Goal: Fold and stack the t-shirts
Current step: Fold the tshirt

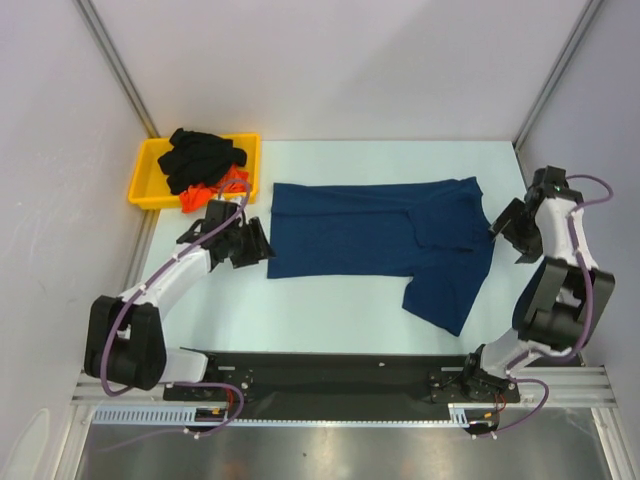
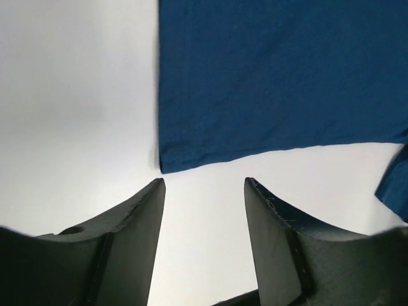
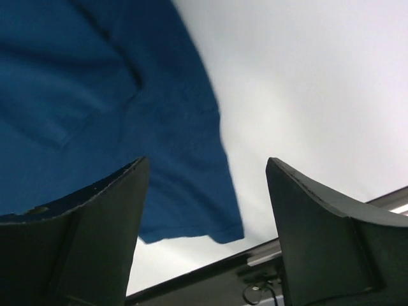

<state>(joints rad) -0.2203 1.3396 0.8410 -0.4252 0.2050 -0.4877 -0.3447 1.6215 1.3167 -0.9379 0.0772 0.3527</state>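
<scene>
A navy blue t-shirt (image 1: 380, 238) lies flat on the white table, partly folded lengthwise, one sleeve (image 1: 445, 295) sticking out toward the near edge. No print shows. My left gripper (image 1: 262, 243) is open and empty just left of the shirt's near-left hem corner (image 2: 167, 164). My right gripper (image 1: 500, 232) is open and empty beside the shirt's right end; the shirt (image 3: 95, 95) fills the upper left of its wrist view. A black t-shirt (image 1: 200, 155) and an orange-red one (image 1: 210, 190) lie bunched in the yellow tray (image 1: 148, 175).
The yellow tray stands at the far left corner of the table. A black rail (image 1: 330, 370) with the arm bases runs along the near edge. Grey walls and frame posts close in the sides and back.
</scene>
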